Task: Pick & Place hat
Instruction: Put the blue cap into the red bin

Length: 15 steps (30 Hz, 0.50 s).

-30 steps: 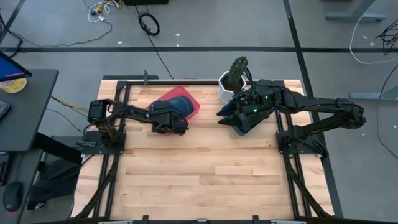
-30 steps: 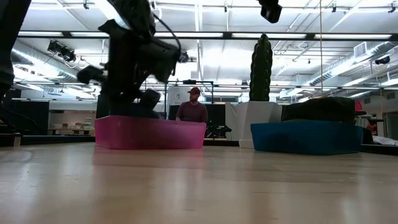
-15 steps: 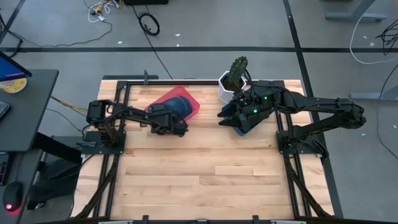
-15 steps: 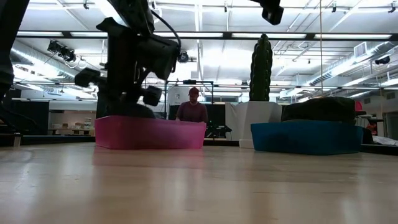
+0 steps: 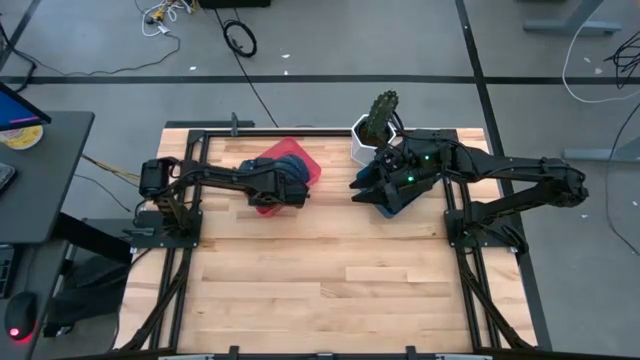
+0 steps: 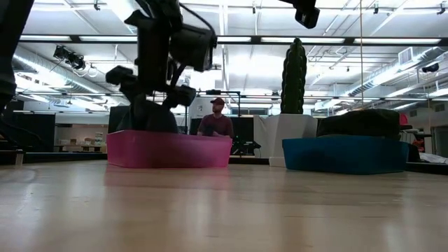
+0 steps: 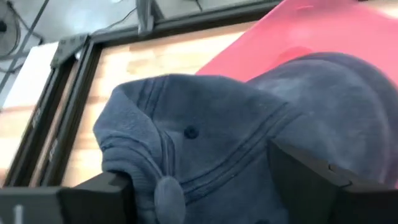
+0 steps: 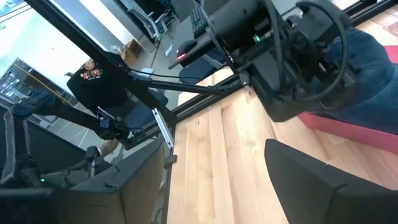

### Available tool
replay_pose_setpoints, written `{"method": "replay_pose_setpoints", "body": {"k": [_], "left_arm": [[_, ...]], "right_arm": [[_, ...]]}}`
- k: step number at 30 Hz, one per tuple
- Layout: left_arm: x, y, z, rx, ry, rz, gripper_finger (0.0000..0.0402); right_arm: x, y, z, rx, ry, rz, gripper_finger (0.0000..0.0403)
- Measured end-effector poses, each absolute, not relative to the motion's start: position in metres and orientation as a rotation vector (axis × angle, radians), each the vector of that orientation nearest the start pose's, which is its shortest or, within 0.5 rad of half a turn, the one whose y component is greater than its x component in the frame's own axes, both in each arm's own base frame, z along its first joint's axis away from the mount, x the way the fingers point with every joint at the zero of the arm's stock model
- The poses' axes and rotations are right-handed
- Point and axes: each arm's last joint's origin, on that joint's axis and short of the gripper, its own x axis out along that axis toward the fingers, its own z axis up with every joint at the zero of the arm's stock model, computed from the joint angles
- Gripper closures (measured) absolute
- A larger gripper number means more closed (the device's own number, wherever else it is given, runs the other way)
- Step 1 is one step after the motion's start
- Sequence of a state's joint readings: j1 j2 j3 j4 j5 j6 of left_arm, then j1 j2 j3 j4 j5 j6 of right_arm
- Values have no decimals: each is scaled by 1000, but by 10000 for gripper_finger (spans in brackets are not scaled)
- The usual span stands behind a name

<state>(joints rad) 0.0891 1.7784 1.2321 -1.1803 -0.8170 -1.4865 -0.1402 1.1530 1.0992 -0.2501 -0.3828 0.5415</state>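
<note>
The blue hat (image 7: pixel 236 143) lies crown up in the red bin (image 5: pixel 308 162) at the table's far left; in the low view it shows as a dark mound (image 6: pixel 147 119) above the pink bin wall (image 6: pixel 168 150). My left gripper (image 7: pixel 208 199) is open just above it, a finger on either side, clear of the cloth in the low view (image 6: pixel 154 87). My right gripper (image 5: pixel 365 185) hangs open and empty, high over the blue bin (image 5: pixel 395 205) at the far right.
A cactus in a white pot (image 5: pixel 375 125) stands at the far edge beside the blue bin (image 6: pixel 346 154), which holds a dark thing (image 6: pixel 360 122). Black frame rails run along the table's left, right and far edges. A person (image 6: pixel 217 122) sits in the room beyond.
My left gripper has opened wide, let go of the hat and risen a little above the red bin. The hat has stayed in the bin and shows there as a mound.
</note>
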Motion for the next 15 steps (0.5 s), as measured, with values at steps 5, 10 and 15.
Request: {"method": "replay_pose_setpoints", "body": {"k": [5, 10, 15], "left_arm": [[303, 46, 223, -363, 738, 1521, 106], [297, 49, 234, -320, 782, 1485, 106], [296, 56, 231, -415, 872, 1457, 106]], "right_arm": [[250, -24, 363, 614, 354, 157, 124], [250, -24, 363, 614, 354, 158, 124], [250, -24, 363, 614, 354, 158, 124]]}}
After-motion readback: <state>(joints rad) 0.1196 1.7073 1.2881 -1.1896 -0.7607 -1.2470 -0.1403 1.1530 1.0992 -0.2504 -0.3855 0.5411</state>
